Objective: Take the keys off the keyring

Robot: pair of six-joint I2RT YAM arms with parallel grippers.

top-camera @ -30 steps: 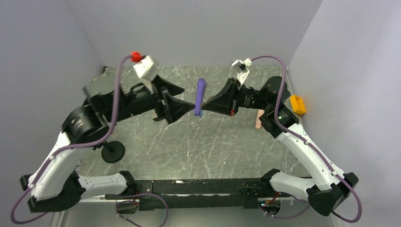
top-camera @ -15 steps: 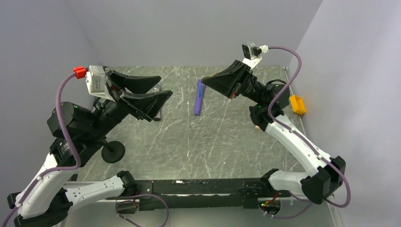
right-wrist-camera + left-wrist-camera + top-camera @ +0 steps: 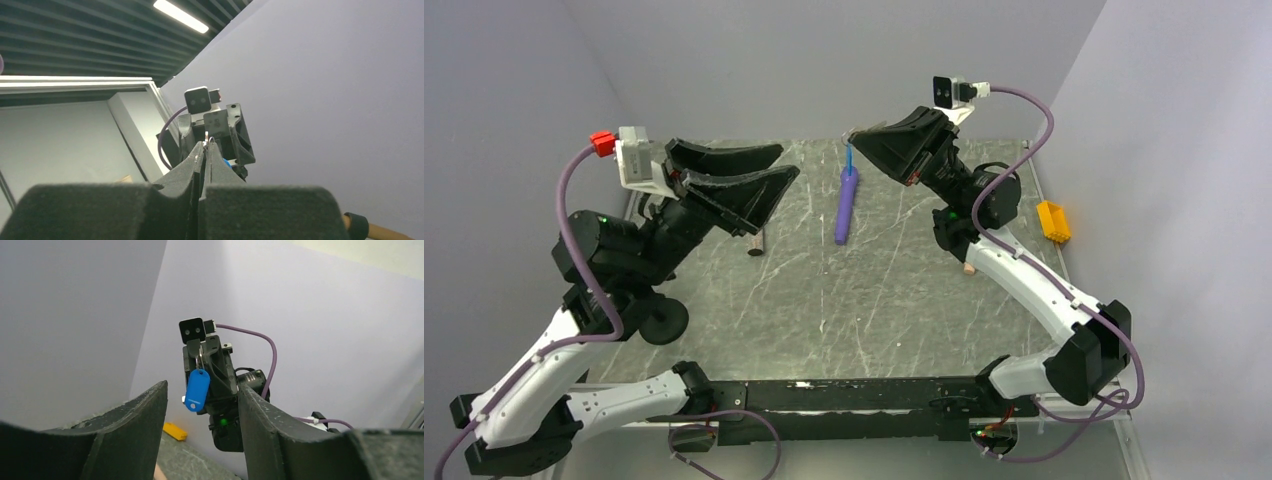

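left wrist: keyring (image 3: pixel 197 390) hangs long axis vertical, ring up.

Blue keyring (image 3: pixel 197 390) aloft in right end effector (image 3: pixel 854 139)

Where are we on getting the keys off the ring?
Done: the right gripper is shut on the keyring, which hangs above the table. In hand: the left gripper is open, facing it, not touching. Left: pulling the keys off; whether any has been removed can't be made out.
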